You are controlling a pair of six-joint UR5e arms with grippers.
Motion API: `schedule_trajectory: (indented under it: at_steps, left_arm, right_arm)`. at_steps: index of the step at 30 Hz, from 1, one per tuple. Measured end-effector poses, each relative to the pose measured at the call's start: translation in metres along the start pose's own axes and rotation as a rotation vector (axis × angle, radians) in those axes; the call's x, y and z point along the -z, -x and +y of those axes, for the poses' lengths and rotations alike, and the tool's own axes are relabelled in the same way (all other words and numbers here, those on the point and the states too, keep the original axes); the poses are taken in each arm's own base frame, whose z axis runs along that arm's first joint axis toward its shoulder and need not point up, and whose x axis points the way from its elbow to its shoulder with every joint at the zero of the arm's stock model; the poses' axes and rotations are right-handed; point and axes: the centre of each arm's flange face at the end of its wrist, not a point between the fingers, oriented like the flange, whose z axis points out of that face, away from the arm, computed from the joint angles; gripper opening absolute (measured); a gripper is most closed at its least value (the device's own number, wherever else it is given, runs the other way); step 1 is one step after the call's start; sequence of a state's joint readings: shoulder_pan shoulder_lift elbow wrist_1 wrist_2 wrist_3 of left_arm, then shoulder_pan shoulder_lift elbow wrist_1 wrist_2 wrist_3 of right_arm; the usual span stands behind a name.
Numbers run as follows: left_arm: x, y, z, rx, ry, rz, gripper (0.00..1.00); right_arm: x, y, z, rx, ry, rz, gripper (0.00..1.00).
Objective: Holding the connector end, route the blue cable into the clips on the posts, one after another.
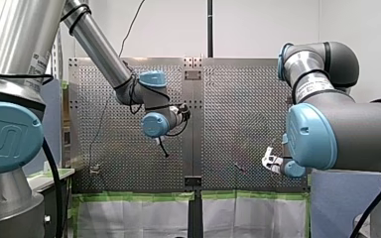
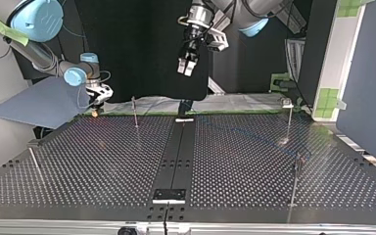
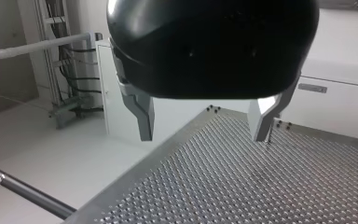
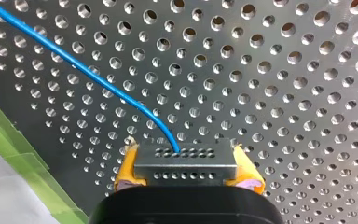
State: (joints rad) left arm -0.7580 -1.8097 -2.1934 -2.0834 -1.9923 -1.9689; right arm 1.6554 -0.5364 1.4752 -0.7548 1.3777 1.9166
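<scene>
Right gripper: yellow pads closed on the grey connector, one pad on each side of the block. The connector is a block with two rows of small holes. The blue cable leaves its front face and runs ahead of the gripper in a slight curve, low over the perforated table. Green tape lines the table edge just beside the gripper. In the top view this gripper sits low at the table's far edge, at the view's left, near a thin post. The cable's run is too faint there to trace.

Left gripper: metal fingers spread wide, nothing between them. It hangs above the table's border. In the top view it is well above the table's middle and well apart from the connector.
</scene>
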Motion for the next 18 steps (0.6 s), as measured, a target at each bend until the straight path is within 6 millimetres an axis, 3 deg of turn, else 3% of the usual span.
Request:
schedule_trajectory:
  at_steps: [12,18]
  left_arm:
    - [0.048,-0.036,0.041,-0.076,0.071,0.114,1.0]
    - [0.074,-0.056,0.065,-0.133,0.121,0.168,1.0]
  right_arm:
    - [-0.002,-0.008,0.002,0.024,0.017,-0.014,0.0]
    - [-0.001,-0.026,-0.008,0.027,0.018,-0.02,0.0]
